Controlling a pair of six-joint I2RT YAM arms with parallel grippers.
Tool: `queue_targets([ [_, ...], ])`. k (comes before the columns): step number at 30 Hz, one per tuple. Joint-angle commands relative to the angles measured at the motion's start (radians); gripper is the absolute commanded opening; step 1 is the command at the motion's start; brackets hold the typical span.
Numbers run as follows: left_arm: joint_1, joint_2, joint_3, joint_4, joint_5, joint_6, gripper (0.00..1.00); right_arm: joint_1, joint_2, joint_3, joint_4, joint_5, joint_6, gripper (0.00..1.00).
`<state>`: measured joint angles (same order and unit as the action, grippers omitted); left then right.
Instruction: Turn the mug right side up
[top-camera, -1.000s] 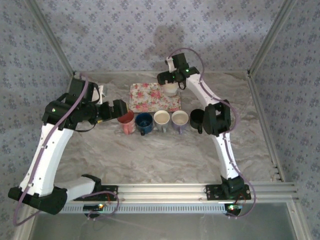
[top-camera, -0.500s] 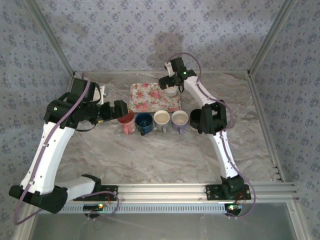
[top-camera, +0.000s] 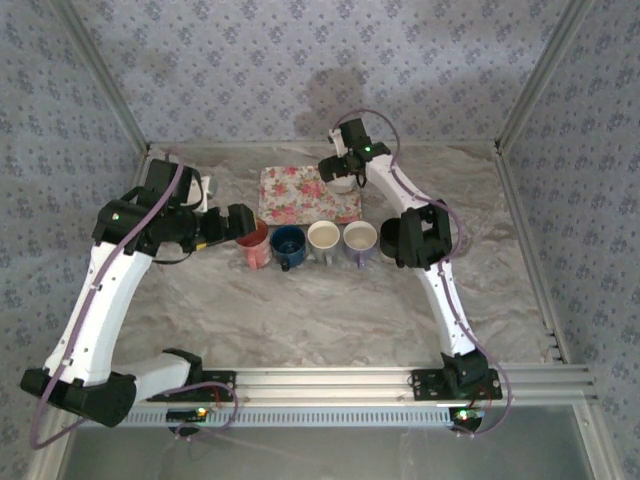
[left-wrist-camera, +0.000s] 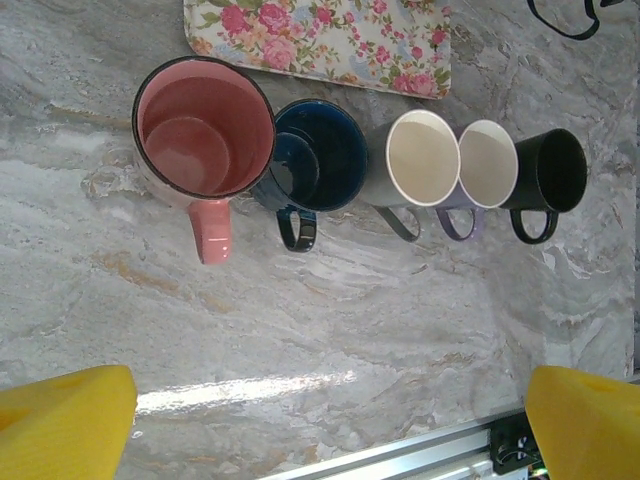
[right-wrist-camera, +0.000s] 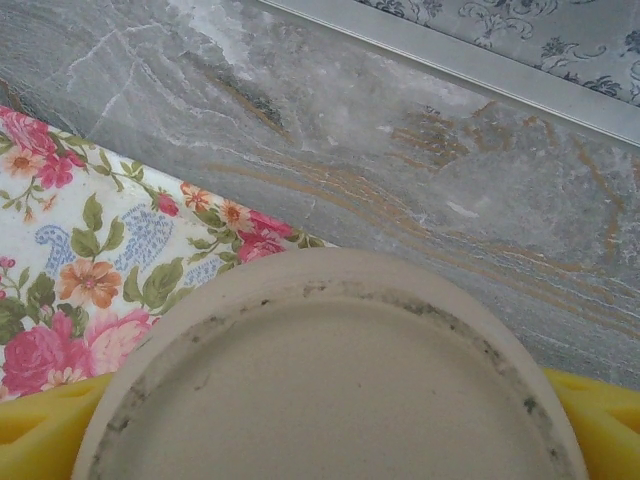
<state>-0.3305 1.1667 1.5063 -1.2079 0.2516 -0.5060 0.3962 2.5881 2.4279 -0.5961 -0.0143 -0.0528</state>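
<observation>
Table (top-camera: 300, 310), marbled cover, is carrying everything.

L arm (top-camera: 100, 290) is reaching in from near-left; R arm (top-camera: 440, 290) is reaching from near-right out to the far centre.

Floral tray (top-camera: 300, 195) is lying flat, far of centre.

Row of 5 upright mugs is standing just near of the tray, handles pointing near. L to R: pink mug (left-wrist-camera: 205, 125), dk blue mug (left-wrist-camera: 320, 155), white mug (left-wrist-camera: 422, 158), lavender mug (left-wrist-camera: 487, 165), black mug (left-wrist-camera: 555, 170). All are sitting close together, openings facing up.

Cream mug (top-camera: 343, 183) (task obj) is sitting upside down at the tray's far-right corner, unglazed base ring facing up in R wrist view.

R gripper (top-camera: 336, 168) is sitting over the cream mug, yellow fingers (right-wrist-camera: 40, 430) straddling it, one each side. Can't tell whether they are pressing on the wall or just flanking it.

L gripper (top-camera: 240, 222) is hovering just left of the pink mug, yellow fingers (left-wrist-camera: 70, 415) spread wide, nothing btw them.
</observation>
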Motion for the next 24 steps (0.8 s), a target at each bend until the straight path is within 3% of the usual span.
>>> queue_targets([
  [1, 0.008, -0.023, -0.011, -0.004, 0.021, -0.001, 0.99, 0.012, 0.032, -0.002, -0.018, 0.012, -0.007, 0.88],
  [3, 0.011, -0.027, -0.017, -0.003, 0.021, -0.004, 0.99, 0.013, 0.026, 0.001, -0.022, 0.020, 0.001, 0.76],
  [5, 0.014, -0.033, -0.025, 0.002, 0.014, -0.010, 0.99, 0.016, 0.012, -0.001, -0.021, 0.042, 0.007, 0.58],
  [8, 0.018, -0.047, -0.043, 0.018, 0.008, -0.024, 0.99, 0.019, -0.014, -0.011, -0.018, 0.043, 0.025, 0.47],
  [18, 0.021, -0.107, -0.084, 0.094, -0.018, -0.057, 0.99, 0.034, -0.142, -0.085, 0.047, 0.039, 0.093, 0.38],
  [24, 0.021, -0.167, -0.143, 0.162, -0.038, -0.077, 0.99, 0.026, -0.256, -0.124, 0.081, 0.014, 0.211, 0.34],
])
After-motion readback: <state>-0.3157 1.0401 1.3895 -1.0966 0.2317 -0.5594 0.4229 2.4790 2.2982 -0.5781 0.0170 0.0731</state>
